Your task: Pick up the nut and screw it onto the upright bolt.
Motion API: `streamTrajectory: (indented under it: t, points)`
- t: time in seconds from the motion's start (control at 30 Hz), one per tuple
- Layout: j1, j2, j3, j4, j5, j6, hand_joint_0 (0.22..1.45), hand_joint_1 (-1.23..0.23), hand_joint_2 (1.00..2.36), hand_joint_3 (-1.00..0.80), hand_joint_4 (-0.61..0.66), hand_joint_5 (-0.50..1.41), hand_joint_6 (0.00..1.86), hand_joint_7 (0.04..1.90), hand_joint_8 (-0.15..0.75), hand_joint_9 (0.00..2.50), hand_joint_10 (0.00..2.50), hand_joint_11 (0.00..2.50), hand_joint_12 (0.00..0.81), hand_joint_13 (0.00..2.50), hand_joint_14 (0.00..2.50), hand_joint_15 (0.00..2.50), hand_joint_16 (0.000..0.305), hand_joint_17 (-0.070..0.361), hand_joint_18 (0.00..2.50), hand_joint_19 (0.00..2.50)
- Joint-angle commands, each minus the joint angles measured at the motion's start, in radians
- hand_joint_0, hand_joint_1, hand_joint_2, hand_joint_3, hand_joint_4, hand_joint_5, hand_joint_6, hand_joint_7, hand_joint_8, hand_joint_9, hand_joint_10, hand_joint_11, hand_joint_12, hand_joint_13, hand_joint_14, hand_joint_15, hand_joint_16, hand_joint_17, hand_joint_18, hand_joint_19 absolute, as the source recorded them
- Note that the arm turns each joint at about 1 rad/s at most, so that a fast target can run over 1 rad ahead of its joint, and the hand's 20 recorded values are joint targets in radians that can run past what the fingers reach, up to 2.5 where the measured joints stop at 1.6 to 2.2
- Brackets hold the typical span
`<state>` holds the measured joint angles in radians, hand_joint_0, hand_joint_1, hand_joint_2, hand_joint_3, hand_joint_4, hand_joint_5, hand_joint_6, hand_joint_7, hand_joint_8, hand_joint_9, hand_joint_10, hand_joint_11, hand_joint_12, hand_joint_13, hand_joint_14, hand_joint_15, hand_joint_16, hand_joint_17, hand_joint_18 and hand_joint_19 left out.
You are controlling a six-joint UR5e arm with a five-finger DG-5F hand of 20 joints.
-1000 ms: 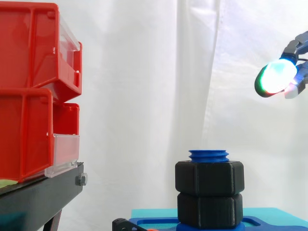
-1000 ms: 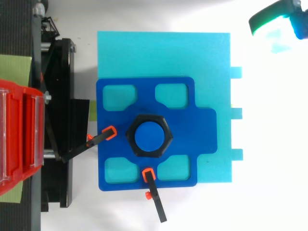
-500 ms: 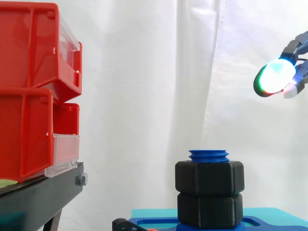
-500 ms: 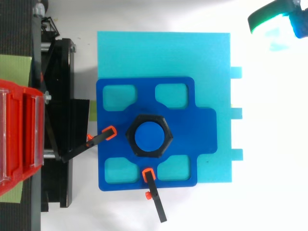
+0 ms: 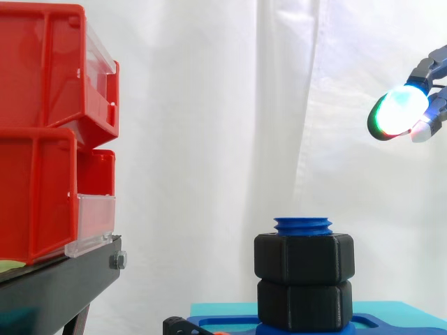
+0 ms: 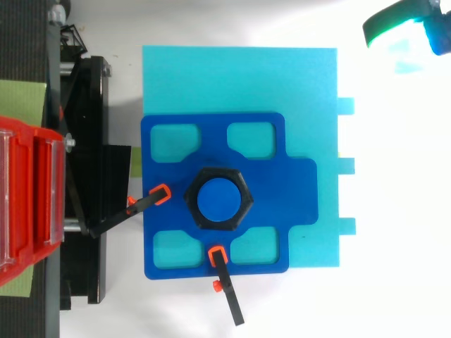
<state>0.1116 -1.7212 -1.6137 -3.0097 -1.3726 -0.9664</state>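
A blue upright bolt [image 5: 303, 225] stands in the middle of a blue fixture plate [image 6: 296, 183]. A black hex nut [image 5: 304, 258] sits threaded around the bolt just under its top, seen from above as a black ring [image 6: 192, 199] around the bolt's blue end [image 6: 218, 199]. Directly beneath it is a second black hex piece [image 5: 304, 305]. My hand [image 5: 399, 112] hangs high at the right edge, well above and to the right of the bolt, touching nothing; from above the hand [image 6: 394, 24] is at the upper right corner, off the plate.
The blue plate lies on a cyan mat [image 6: 239, 77]. Two black clamps with orange tips [image 6: 225, 282] [image 6: 144, 203] hold the plate at its left and front. Stacked red bins [image 5: 42, 139] stand on a black stand [image 5: 56, 286] at the left.
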Motion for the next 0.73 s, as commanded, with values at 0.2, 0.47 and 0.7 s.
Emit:
streamTrajectory:
  t: [0.2, 0.47, 0.7]
  points:
    - [0.0, 0.0, 0.0, 0.0, 0.0, 0.0, 0.51, -0.39, 1.0, -0.5, 0.16, -0.2, 0.5, 0.55, 0.229, 0.31, 0.0, 0.0, 0.361, 0.09, 0.0, 0.0, 0.046, 0.103, 0.0, 0.0]
    - [0.0, 0.0, 0.0, 0.0, 0.0, 0.0, 0.51, -0.45, 1.0, -0.5, 0.18, -0.19, 0.5, 0.57, 0.23, 0.38, 0.0, 0.0, 0.35, 0.15, 0.0, 0.0, 0.044, 0.1, 0.0, 0.0]
    - [0.0, 0.0, 0.0, 0.0, 0.0, 0.0, 0.51, -0.45, 1.0, -0.5, 0.19, -0.19, 0.5, 0.59, 0.232, 0.35, 0.0, 0.0, 0.355, 0.13, 0.0, 0.0, 0.044, 0.1, 0.0, 0.0]
